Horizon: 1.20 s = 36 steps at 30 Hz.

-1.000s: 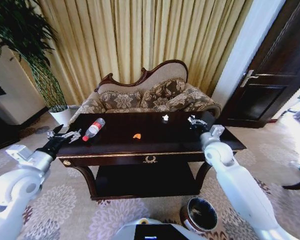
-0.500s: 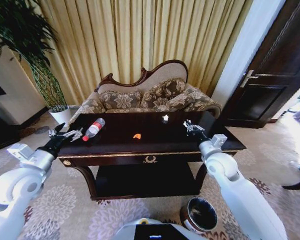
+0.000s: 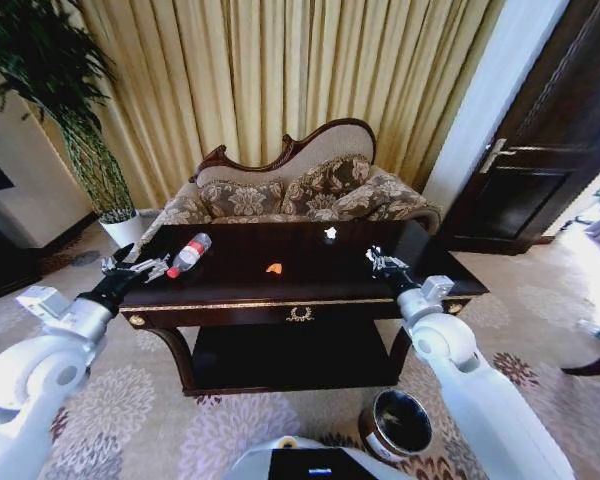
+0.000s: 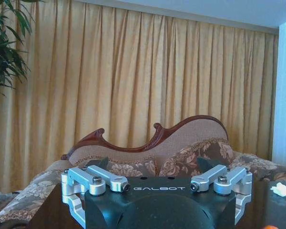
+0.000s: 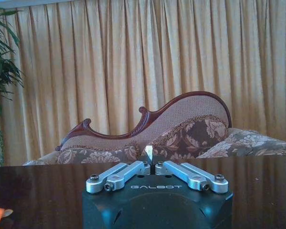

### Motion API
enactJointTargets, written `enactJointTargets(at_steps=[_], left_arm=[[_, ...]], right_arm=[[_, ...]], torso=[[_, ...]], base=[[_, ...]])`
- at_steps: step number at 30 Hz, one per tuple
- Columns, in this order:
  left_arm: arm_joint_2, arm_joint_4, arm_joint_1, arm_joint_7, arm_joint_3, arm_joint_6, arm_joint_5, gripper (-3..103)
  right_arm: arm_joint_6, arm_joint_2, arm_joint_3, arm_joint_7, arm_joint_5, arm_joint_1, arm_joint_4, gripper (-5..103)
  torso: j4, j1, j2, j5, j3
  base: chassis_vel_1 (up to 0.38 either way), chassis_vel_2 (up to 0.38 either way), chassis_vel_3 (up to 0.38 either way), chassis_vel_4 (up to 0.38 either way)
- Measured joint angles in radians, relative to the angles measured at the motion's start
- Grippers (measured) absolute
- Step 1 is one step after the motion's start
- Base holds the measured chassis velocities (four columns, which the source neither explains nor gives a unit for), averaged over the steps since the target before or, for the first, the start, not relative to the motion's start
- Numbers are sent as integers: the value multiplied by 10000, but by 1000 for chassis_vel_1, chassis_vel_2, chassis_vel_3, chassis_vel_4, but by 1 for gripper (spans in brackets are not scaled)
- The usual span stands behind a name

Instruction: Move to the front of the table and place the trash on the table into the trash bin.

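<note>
The dark glossy table (image 3: 230, 297) stands before me, in front of a sofa. On its left part lies a clear bottle (image 3: 187, 255) with a red cap. An orange scrap (image 3: 274, 268) lies near the middle, and a white wrapper bit (image 3: 330, 235) sits toward the back. My left gripper (image 3: 135, 268) hovers open at the table's left end, just left of the bottle. In the left wrist view its fingers (image 4: 97, 163) are spread wide. My right gripper (image 3: 380, 262) is shut over the table's right part, holding nothing. The round dark trash bin (image 3: 397, 425) stands on the carpet by the front right leg.
A carved-back patterned sofa (image 3: 300, 190) stands right behind the table, with gold curtains beyond it. A potted plant in a white pot (image 3: 123, 228) is at the back left. A dark door (image 3: 550, 130) is at the right. Patterned carpet surrounds the table.
My right gripper has drawn back across the table's right part toward its front edge. The left arm has barely moved. The whole picture has shifted slightly.
</note>
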Motion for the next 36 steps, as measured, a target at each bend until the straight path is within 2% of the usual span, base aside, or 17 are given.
enactJointTargets(at_steps=[36], left_arm=[[-14, -3, -16, 4, 113, -42, 46, 100]], right_arm=[[212, 238, 81, -207, -365, -348, -119, 0]], torso=[[0, 1, 1, 0, 0]], base=[[103, -101, -98, 99]])
